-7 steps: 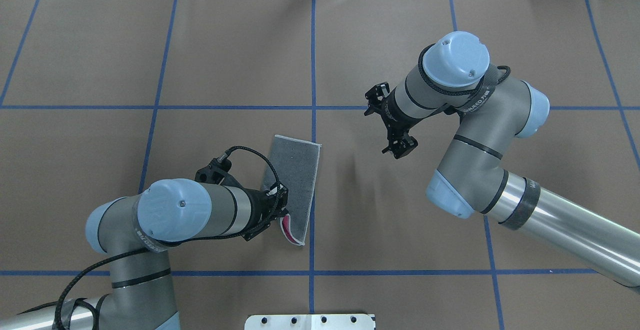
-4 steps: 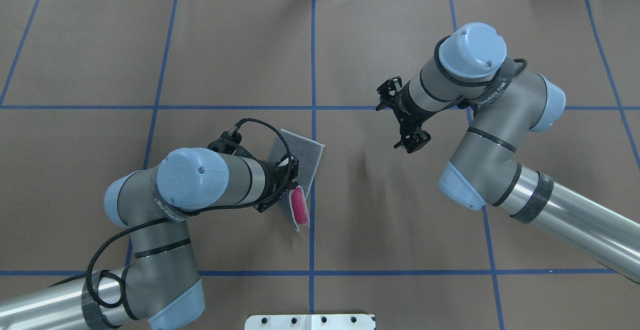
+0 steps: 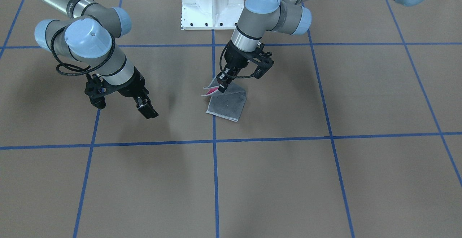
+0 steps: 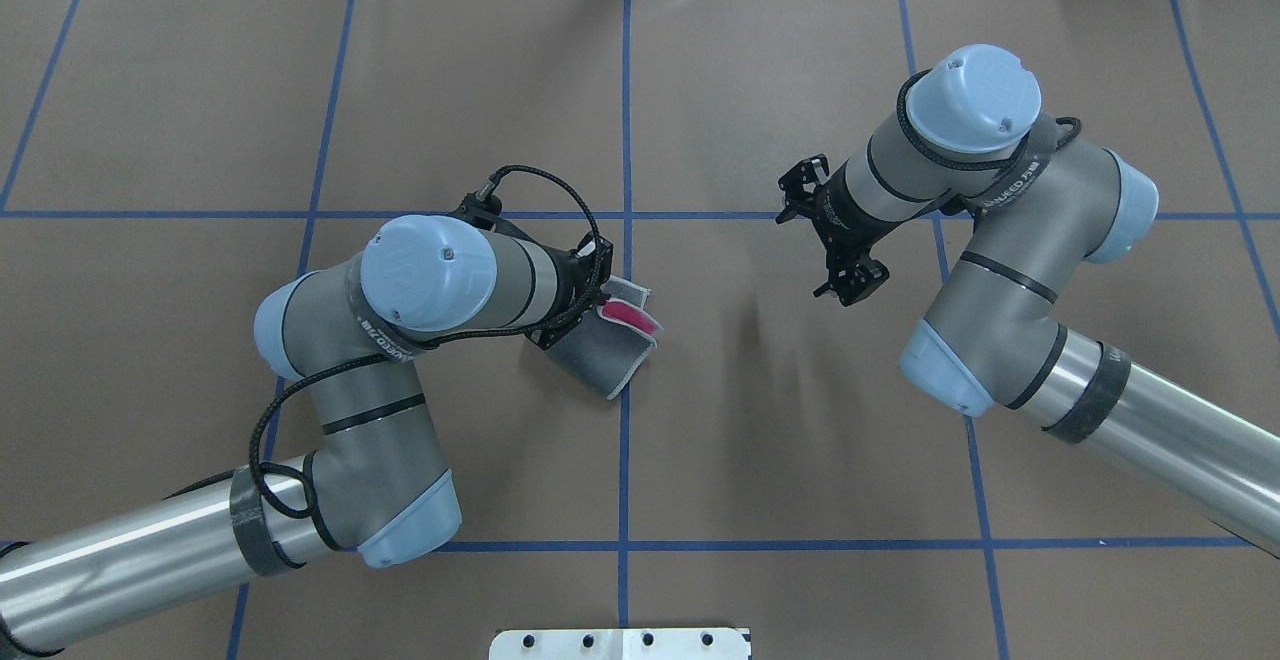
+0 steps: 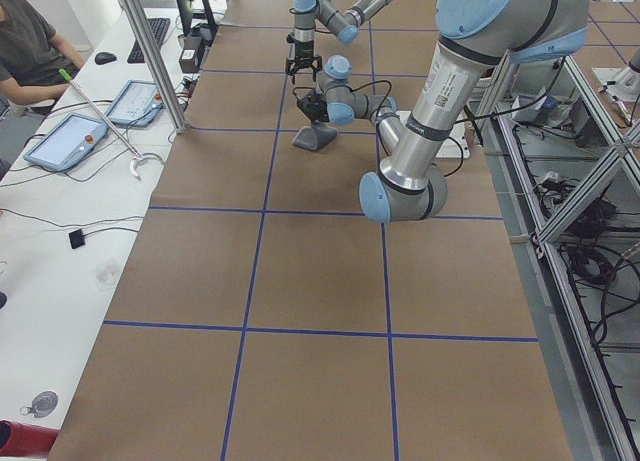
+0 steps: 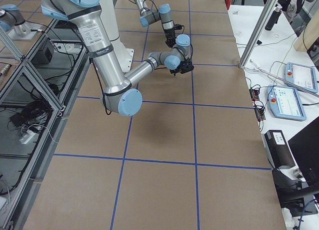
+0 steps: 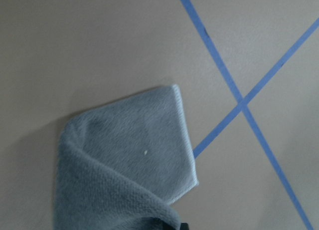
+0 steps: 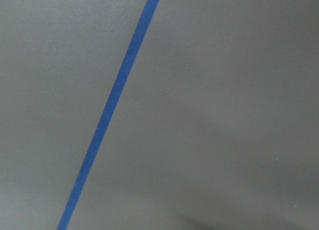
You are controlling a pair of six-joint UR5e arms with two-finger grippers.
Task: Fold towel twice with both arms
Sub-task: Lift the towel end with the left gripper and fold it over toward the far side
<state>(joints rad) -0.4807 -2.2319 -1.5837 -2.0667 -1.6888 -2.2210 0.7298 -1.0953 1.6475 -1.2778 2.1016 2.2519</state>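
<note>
while pinching a lifted edge of the towel (image 3: 228, 107), hangs low over the table (image 3: 288, 180) as the left gripper (image 3: 221, 86), clenched on the cloth's light border. shows pink along the raised flap in the overhead and front-facing views, dark grey everywhere else. has the lower part of the towel flat on the brown surface, curling up from a rounded fold toward the pinched edge, just beside the central blue tape line (image 3: 215, 180) and lying across it at one corner. from the left wrist view, gives only grey terry with a stitched edge, near a crossing of tape lines. puts the right gripper (image 3: 147, 110) well apart from the towel, tilted above bare table, holding nothing, its fingers wide apart. in the right wrist view, offers only brown surface and one blue line.
</note>
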